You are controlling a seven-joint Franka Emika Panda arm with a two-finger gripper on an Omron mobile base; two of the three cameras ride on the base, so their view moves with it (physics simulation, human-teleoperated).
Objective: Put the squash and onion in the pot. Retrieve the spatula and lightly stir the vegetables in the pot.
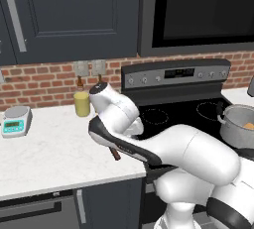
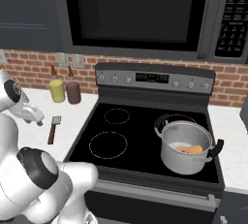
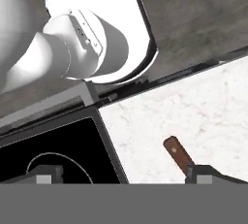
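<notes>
1. Pincer (image 3: 121, 174): released, jaws spread wide and grasping nothing. It hangs over the seam where the counter (image 3: 193, 106) meets the stove (image 3: 53, 145), one fingertip above the black glass, the other above the marble.
2. Spatula (image 2: 53, 128): lies flat on the counter just beside the stove's left edge, grey blade toward the wall, brown handle toward the front. In the hand view the handle end (image 3: 178, 154) runs under the counter-side fingertip, so the tool sits off to that side of the pincer, not between the jaws.
3. Pot (image 2: 186, 145): stands on the front right burner, well apart from the pincer, on the far side of the stove. The squash (image 2: 193, 149) shows orange inside it. The onion cannot be made out with certainty there.
4. Step in hand, by judgement: retrieving the spatula.
5. Recommended practice: shift the pincer sideways over the counter until the handle lies centred between the jaws; turn the wrist so the jaws cross the handle rather than run along it; descend straight; clench mid-handle, clear of the blade.
6. Risk: a descent from the present offset would land one fingertip on the handle and push it away.
</notes>
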